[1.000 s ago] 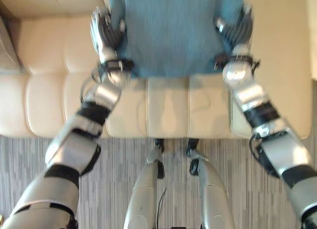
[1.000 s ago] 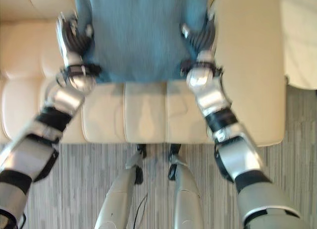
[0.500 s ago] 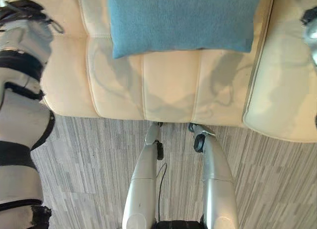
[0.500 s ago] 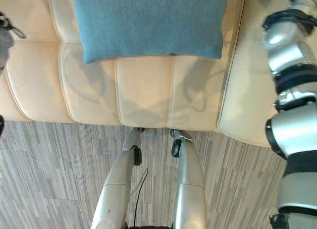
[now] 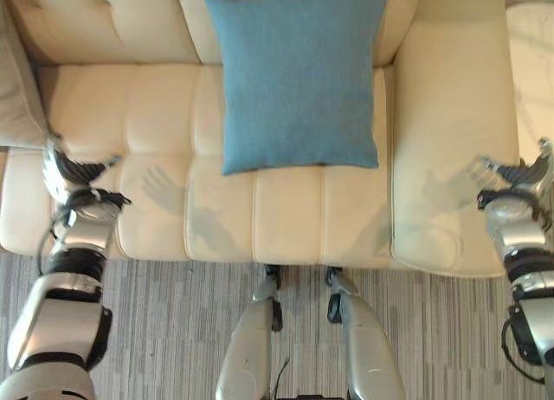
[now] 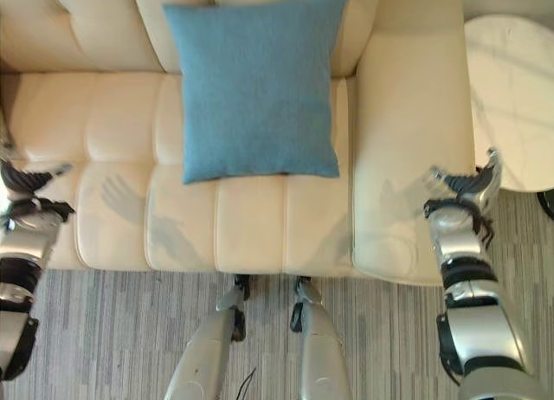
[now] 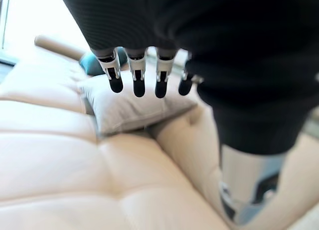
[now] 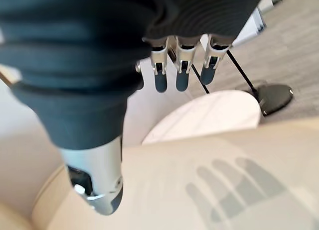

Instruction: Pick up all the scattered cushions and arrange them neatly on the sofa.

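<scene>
Blue cushion (image 5: 297, 80) leans upright against the cream sofa (image 5: 164, 201) backrest (1 grey cushion (image 7: 130, 106) at the far left end). Left hand (image 5: 64, 170) and right hand (image 6: 463, 189) hover spread wide, holding nothing.

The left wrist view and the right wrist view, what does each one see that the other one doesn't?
The left wrist view alone has a grey cushion lying on the sofa, with something teal behind it, past the left hand. The right wrist view alone has a round white side table and a separate stand with a dark base on grey floor, past the right hand. Both share the cream sofa, and in both the hand is open and holds nothing.
</scene>
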Robot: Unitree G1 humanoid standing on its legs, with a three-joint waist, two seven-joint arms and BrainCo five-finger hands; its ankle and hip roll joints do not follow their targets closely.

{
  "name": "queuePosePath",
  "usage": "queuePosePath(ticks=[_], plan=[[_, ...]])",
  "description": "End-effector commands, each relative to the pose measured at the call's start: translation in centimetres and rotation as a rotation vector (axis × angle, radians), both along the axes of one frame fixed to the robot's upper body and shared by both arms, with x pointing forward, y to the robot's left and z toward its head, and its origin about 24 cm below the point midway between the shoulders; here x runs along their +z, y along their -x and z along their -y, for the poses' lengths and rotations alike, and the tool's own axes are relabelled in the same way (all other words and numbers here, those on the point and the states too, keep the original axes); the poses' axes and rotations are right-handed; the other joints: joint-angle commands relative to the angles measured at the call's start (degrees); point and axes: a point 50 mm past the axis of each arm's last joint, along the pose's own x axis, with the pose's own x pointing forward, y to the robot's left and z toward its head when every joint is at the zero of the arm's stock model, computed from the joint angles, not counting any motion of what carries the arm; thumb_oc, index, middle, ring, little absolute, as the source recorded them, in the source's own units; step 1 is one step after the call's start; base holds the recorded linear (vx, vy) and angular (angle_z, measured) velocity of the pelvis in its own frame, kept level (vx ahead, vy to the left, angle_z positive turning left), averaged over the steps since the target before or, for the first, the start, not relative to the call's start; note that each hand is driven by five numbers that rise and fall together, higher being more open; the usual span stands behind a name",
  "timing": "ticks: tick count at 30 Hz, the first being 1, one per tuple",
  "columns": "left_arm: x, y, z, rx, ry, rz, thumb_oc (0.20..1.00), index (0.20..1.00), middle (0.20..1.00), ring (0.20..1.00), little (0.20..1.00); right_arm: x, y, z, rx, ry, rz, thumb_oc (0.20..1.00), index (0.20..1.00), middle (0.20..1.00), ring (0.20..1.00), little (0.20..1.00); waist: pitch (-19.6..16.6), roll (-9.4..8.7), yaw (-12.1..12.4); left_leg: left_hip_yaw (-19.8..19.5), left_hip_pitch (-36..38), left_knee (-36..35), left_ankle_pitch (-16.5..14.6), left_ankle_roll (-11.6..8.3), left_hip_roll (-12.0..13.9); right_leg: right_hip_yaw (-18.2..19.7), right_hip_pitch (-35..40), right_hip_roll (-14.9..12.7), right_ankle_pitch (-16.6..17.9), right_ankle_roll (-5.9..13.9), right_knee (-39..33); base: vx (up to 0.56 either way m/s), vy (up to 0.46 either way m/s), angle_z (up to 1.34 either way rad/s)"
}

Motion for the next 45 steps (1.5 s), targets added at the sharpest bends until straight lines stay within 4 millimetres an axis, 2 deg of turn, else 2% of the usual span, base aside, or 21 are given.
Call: queuePosePath(ticks=[1,3,7,10,13,17,20,22,26,28,30,31,32,36,37,39,40,41,43,44,45], plan=[[-1.4,0.0,0.8,-0.123,0.133,0.003,1.0,1.0,1.0,1.0,1.0,-1.4,0.6,0.2,0.128,-0.078,-0.031,1.0,1.0,1.0,1.0,1.0,-2.33,0.68,0.54,0.11,6.1,-3.07,-6.22,-0.4,-1.11,-1.44,8.18,-0.18,-9.93,4.43,-1.27,0.08,-0.002,-0.08],[-8.1,3.5,3.5,-0.159,0.394,-0.088,1.0,1.0,1.0,1.0,1.0,-7.2,4.0,-0.8,0.223,-0.189,-0.205,1.0,1.0,1.0,1.0,1.0,-5.95,0.03,0.37,0.71,11.48,-5.58,-6.29,-0.55,-0.84,-2.16,13.7,0.3,-9.96,4.89,-4.03,0.05,0.009,0.05],[-14.1,9.2,6.2,-0.186,0.526,-0.292,1.0,1.0,1.0,1.0,1.0,-14.0,9.9,-2.2,0.24,-0.282,-0.466,1.0,1.0,1.0,1.0,1.0,-11.74,-1.18,0.56,1.56,16.61,-5.58,-7.94,-0.57,-0.5,-2.71,20.54,1.07,-8.98,5.31,-8.52,-0.01,0.041,-0.06],[-16.5,11.7,7.6,-0.199,0.551,-0.421,1.0,1.0,1.0,1.0,1.0,-16.7,12.5,-3.1,0.258,-0.301,-0.618,1.0,1.0,1.0,1.0,1.0,-14.55,-1.64,1.15,2.25,18.92,-5.58,-8.9,-0.45,-0.53,-2.41,22.44,1.08,-8.73,5.74,-9.32,-0.04,0.091,-0.23],[-17.8,13.4,7.9,-0.195,0.526,-0.519,1.0,1.0,1.0,1.0,1.0,-18.6,14.8,-4.0,0.232,-0.367,-0.692,1.0,1.0,1.0,1.0,1.0,-15.89,-2.15,1.44,2.72,20.87,-5.58,-9.69,-0.16,-0.66,-2.37,24.2,0.89,-8.8,6.01,-9.32,-0.02,0.097,-0.24],[-18.6,14.3,8.4,-0.207,0.506,-0.592,1.0,1.0,1.0,1.0,1.0,-19.7,16.3,-4.7,0.199,-0.432,-0.711,1.0,1.0,1.0,1.0,1.0,-15.59,-2.53,0.78,2.68,21.5,-5.58,-9.94,0.26,-1.09,-2.32,25.06,0.65,-8.11,6.12,-9.27,-0.04,0.107,-0.05],[-18.4,13.7,8.3,-0.212,0.46,-0.604,1.0,1.0,1.0,1.0,1.0,-19.8,15.8,-5.4,0.2,-0.435,-0.704,1.0,1.0,1.0,1.0,1.0,-12.35,-1.95,0.03,3.71,20.26,-5.58,-8.83,0.82,-0.56,-1.0,20.7,0.53,-7.88,6.62,-3.09,-0.27,0.122,-0.13],[-17.7,12.2,8.5,-0.27,0.407,-0.59,1.0,1.0,1.0,1.0,1.0,-19.9,15.6,-5.8,0.211,-0.44,-0.706,1.0,1.0,1.0,1.0,1.0,-11.34,-0.63,-0.63,3.52,19.13,-5.58,-7.61,1.39,-0.19,0.56,19.34,1.23,-13.98,5.53,8.68,-0.25,0.063,-0.12],[-18.0,12.3,9.1,-0.302,0.404,-0.618,1.0,1.0,1.0,1.0,1.0,-20.1,15.9,-5.8,0.197,-0.465,-0.704,1.0,1.0,1.0,1.0,1.0,-12.61,-0.48,-0.68,3.37,18.4,-5.58,-7.78,1.59,-0.73,0.35,20.92,1.27,-17.31,4.72,15.47,-0.12,-0.03,0.36],[-18.7,13.3,9.7,-0.302,0.437,-0.646,1.0,1.0,1.0,1.0,1.0,-20.2,16.0,-6.5,0.215,-0.483,-0.697,1.0,1.0,1.0,1.0,1.0,-14.26,-1.42,0.43,3.87,16.42,-5.58,-7.01,1.23,-1.26,0.77,27.34,1.97,-17.6,4.68,10.62,-0.2,-0.191,-0.01],[-18.7,13.5,9.6,-0.299,0.441,-0.646,1.0,1.0,1.0,1.0,1.0,-20.2,15.9,-6.6,0.224,-0.484,-0.696,1.0,1.0,1.0,1.0,1.0,-14.57,-1.49,0.82,3.96,15.8,-5.58,-6.71,1.13,-1.2,0.49,28.73,2.2,-18.04,4.49,7.61,-0.18,-0.147,-0.34],[-18.9,13.7,9.8,-0.282,0.456,-0.642,1.0,1.0,1.0,1.0,1.0,-19.9,15.3,-7.0,0.249,-0.468,-0.682,1.0,1.0,1.0,1.0,1.0,-14.59,-1.82,1.74,4.84,14.26,-5.58,-4.88,0.38,-0.63,0.55,31.03,3.06,-19.33,3.51,-0.1,-0.31,-0.249,-0.49],[-18.9,13.8,9.9,-0.278,0.46,-0.638,1.0,1.0,1.0,1.0,1.0,-19.7,15.1,-7.0,0.26,-0.457,-0.673,1.0,1.0,1.0,1.0,1.0,-14.26,-1.69,1.75,4.93,13.21,-5.58,-3.27,-0.37,-0.06,0.83,31.1,4.03,-19.2,2.64,-2.21,-0.44,-0.346,-0.64],[-18.9,13.6,10.7,-0.297,0.478,-0.626,1.0,1.0,1.0,1.0,1.0,-19.0,14.8,-6.6,0.276,-0.423,-0.636,1.0,1.0,1.0,1.0,1.0,-10.79,-0.31,1.04,3.1,10.76,-5.58,0.97,-4.3,1.64,-1.22,31.17,7.07,-18.03,0.74,-6.3,-0.39,-0.255,-0.15],[-18.9,13.6,10.7,-0.297,0.478,-0.626,1.0,1.0,1.0,1.0,1.0,-19.0,14.8,-6.6,0.276,-0.423,-0.636,1.0,1.0,1.0,1.0,1.0,-10.75,-0.29,0.95,3.01,10.77,-5.58,0.99,-4.3,1.63,-1.3,31.23,7.09,-18.01,0.74,-6.35,-0.46,-0.217,0.49],[-19.1,13.5,11.3,-0.307,0.487,-0.633,1.0,1.0,1.0,1.0,1.0,-18.8,14.5,-6.5,0.291,-0.393,-0.65,1.0,1.0,1.0,1.0,1.0,-9.49,-0.82,1.52,0.1,11.98,-4.12,0.0,-3.29,0.63,-2.01,29.82,6.14,-16.41,1.03,-6.45,-0.35,-0.139,0.26],[-19.1,13.8,11.3,-0.307,0.495,-0.631,1.0,1.0,1.0,1.0,1.0,-18.9,14.6,-6.6,0.298,-0.397,-0.658,1.0,1.0,1.0,1.0,1.0,-9.86,-1.56,1.37,0.77,11.97,1.46,-3.74,-2.04,0.25,-2.11,28.57,5.23,-15.33,1.17,-6.64,-0.3,-0.088,-0.06],[-19.2,14.0,11.4,-0.304,0.513,-0.624,1.0,1.0,1.0,1.0,1.0,-19.2,15.0,-6.6,0.306,-0.394,-0.685,1.0,1.0,1.0,1.0,1.0,-10.07,-2.23,1.67,0.51,12.37,9.3,-9.88,-0.65,-0.54,-1.67,27.65,4.39,-15.14,0.96,-6.66,-0.24,-0.049,-0.14],[-19.5,14.4,11.5,-0.284,0.545,-0.632,1.0,1.0,1.0,1.0,1.0,-19.5,15.2,-6.7,0.309,-0.394,-0.709,1.0,1.0,1.0,1.0,1.0,-10.69,-2.28,1.65,0.06,13.85,11.22,-12.73,-0.01,-1.01,-1.64,27.21,4.34,-15.11,0.83,-6.81,-0.07,0.047,0.11],[-19.9,14.8,11.8,-0.274,0.57,-0.647,1.0,1.0,1.0,1.0,1.0,-19.7,15.5,-6.8,0.296,-0.414,-0.716,1.0,1.0,1.0,1.0,1.0,-12.36,-1.65,0.86,0.73,18.92,6.92,-13.46,0.07,-0.37,-1.81,26.82,4.83,-15.11,1.04,-6.91,0.01,0.122,0.25],[-20.0,14.9,11.9,-0.281,0.568,-0.658,1.0,1.0,1.0,1.0,1.0,-19.8,15.6,-6.8,0.293,-0.418,-0.717,1.0,1.0,1.0,1.0,1.0,-12.72,-1.3,0.56,0.47,20.1,3.88,-12.03,-0.18,-0.34,-2.06,26.68,5.06,-14.71,1.14,-6.99,0.04,0.184,0.36]])
